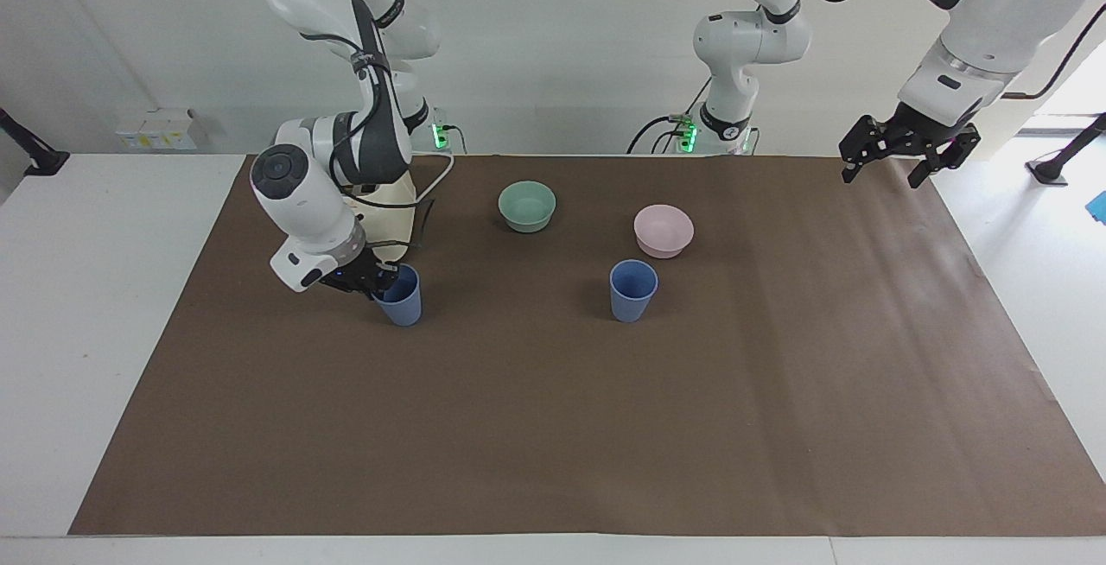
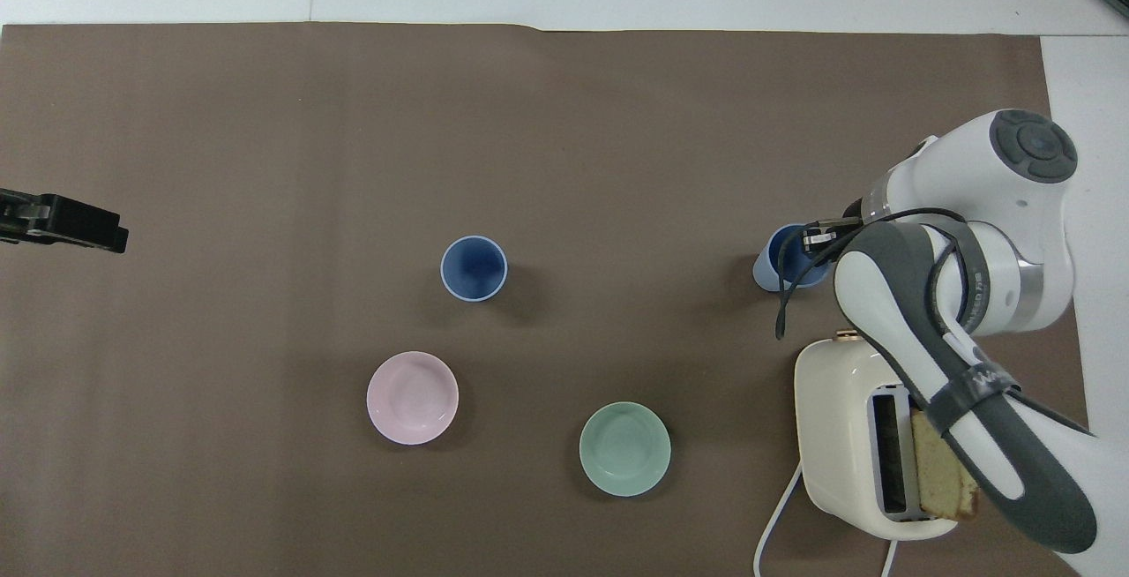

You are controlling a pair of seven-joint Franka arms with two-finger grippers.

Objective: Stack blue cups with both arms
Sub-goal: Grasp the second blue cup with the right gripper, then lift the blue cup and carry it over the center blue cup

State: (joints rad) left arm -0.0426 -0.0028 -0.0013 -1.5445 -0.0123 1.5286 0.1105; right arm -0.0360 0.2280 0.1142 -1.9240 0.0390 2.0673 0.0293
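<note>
One blue cup [image 1: 403, 302] stands upright on the brown mat toward the right arm's end of the table. My right gripper [image 1: 380, 278] is down at its rim, one finger inside and one outside, shut on the wall. In the overhead view the gripper [image 2: 807, 240] covers part of this cup [image 2: 774, 270]. The second blue cup [image 1: 632, 290] stands free mid-table beside the pink bowl; it also shows in the overhead view [image 2: 474, 268]. My left gripper [image 1: 883, 176] hangs open and empty in the air over the mat's corner at the left arm's end [image 2: 88, 228].
A mint-green bowl [image 1: 527, 206] and a pink bowl [image 1: 663, 230] sit nearer to the robots than the cups. A cream toaster [image 2: 838, 418] with a bread slice [image 2: 944, 471] stands by the right arm's base, close to the gripped cup.
</note>
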